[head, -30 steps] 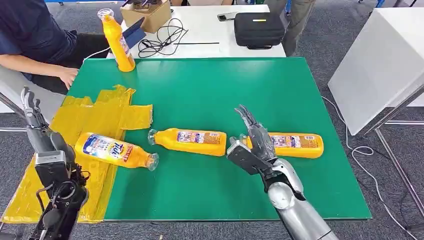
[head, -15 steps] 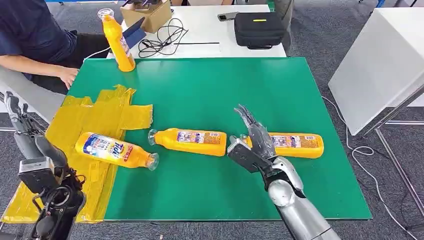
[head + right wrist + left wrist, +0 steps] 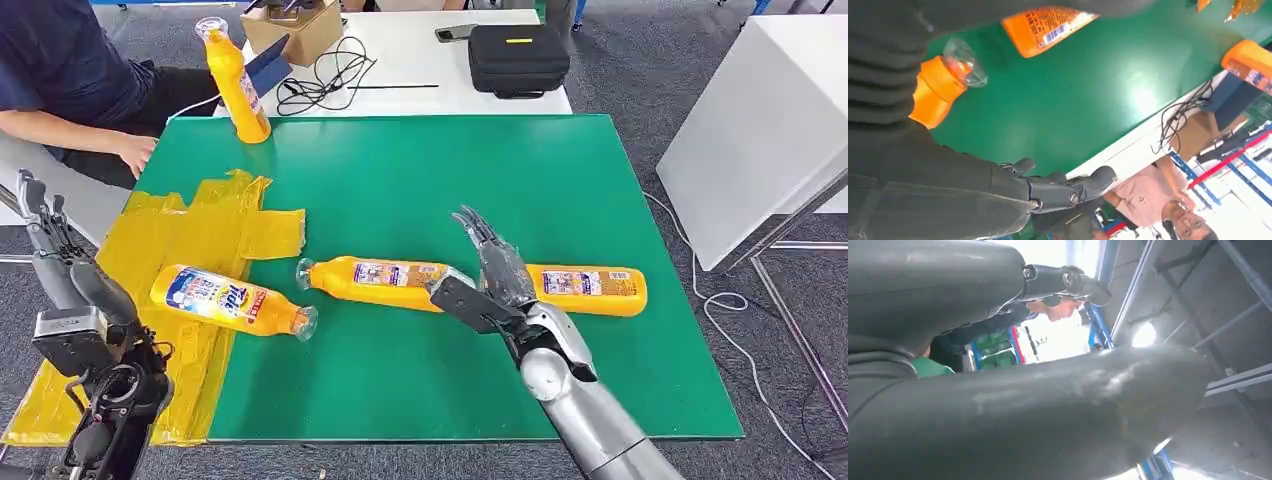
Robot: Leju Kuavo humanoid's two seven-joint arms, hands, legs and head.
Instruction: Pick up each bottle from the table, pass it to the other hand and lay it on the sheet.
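We see the green bench across the frame's centre, with the yellow sheet over its left edge. Four yellow bottles show: one lies on the sheet at lower left, a middle bottle and a right bottle lie on bare green, and one stands upright at upper left beside a seated person. Our right robot hand hovers between the two lying bottles, fingers spread wide, holding nothing. Our left robot hand is raised at the left edge, fingers extended, empty.
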